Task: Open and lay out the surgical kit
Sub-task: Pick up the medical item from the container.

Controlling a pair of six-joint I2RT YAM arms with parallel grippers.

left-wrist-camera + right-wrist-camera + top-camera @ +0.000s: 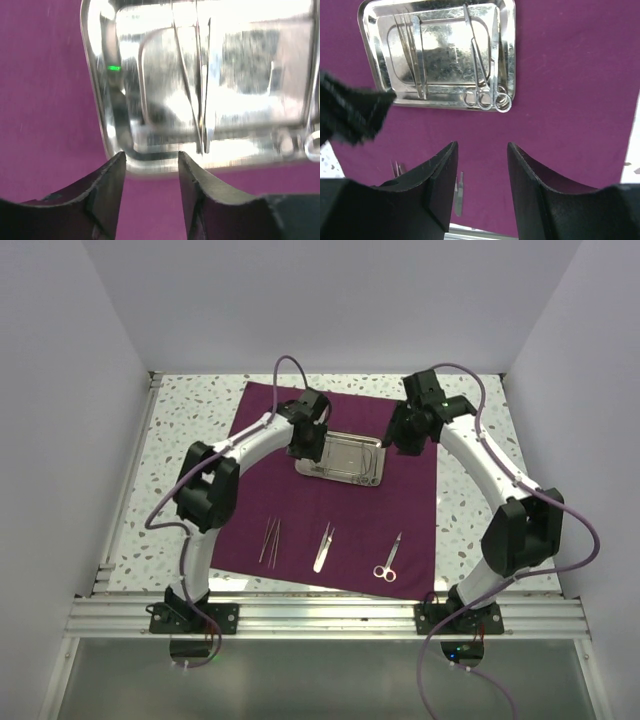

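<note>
Steel tray (440, 60) sits centred on the spread maroon wrap (420, 510), holding slim tweezers (415, 55) and two ring-handled instruments (482, 65). At its 6 o'clock lie thin forceps (270, 540), broad tweezers (323, 547) and small scissors (388, 560). Left gripper (150, 157), at 9 o'clock, and right gripper (482, 147), at 3 o'clock, are both parted and empty.

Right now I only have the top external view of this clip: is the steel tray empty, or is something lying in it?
Observer: Not empty. The right wrist view shows ring-handled instruments lying in the tray, their rings at its near rim.
Operator: Anything else in there?
Observer: Yes, thin tweezers lie toward the left of the tray in that same view.
Operator: Is either gripper holding a tool?
Observer: No. The wrist views show the left gripper and the right gripper both open, with nothing between the fingers.
</note>
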